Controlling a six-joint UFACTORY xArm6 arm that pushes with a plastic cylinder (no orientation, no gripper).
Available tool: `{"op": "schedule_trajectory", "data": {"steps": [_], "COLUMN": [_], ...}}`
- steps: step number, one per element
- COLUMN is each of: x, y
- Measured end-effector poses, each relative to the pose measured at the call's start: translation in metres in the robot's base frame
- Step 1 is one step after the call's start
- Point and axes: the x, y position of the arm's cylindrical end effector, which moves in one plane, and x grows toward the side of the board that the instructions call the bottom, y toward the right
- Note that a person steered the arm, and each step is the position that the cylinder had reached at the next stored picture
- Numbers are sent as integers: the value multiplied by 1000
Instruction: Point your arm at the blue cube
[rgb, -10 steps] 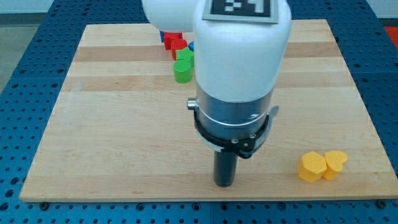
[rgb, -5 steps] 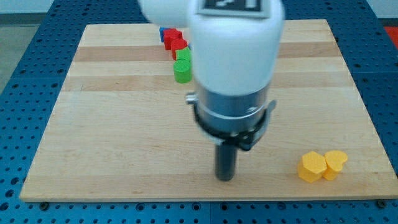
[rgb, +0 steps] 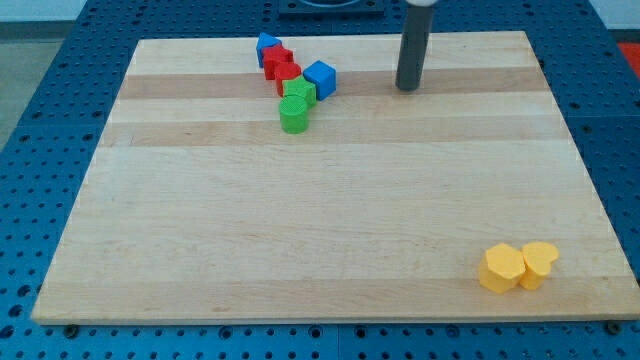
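The blue cube (rgb: 320, 79) sits near the view's top, at the right end of a cluster of blocks. My tip (rgb: 407, 88) touches the board to the right of the blue cube, apart from it by about a cube's width and a half. The rod rises straight up out of the view's top. Left of the blue cube lie two green blocks (rgb: 295, 106), two red blocks (rgb: 281, 66) and another blue block (rgb: 266, 46), whose shape I cannot make out.
Two yellow blocks (rgb: 517, 266), touching each other, lie near the view's bottom right corner of the wooden board (rgb: 200, 230). The board lies on a blue perforated table.
The arm has swung from the view's bottom centre to the top right. Its white body no longer covers the cluster, and the blue cube now shows.
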Motion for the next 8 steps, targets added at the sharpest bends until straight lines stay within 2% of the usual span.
{"op": "schedule_trajectory", "data": {"steps": [1,3,6,8], "x": [-32,-48,-23,-22], "y": [-23,-91,-102,-132]}}
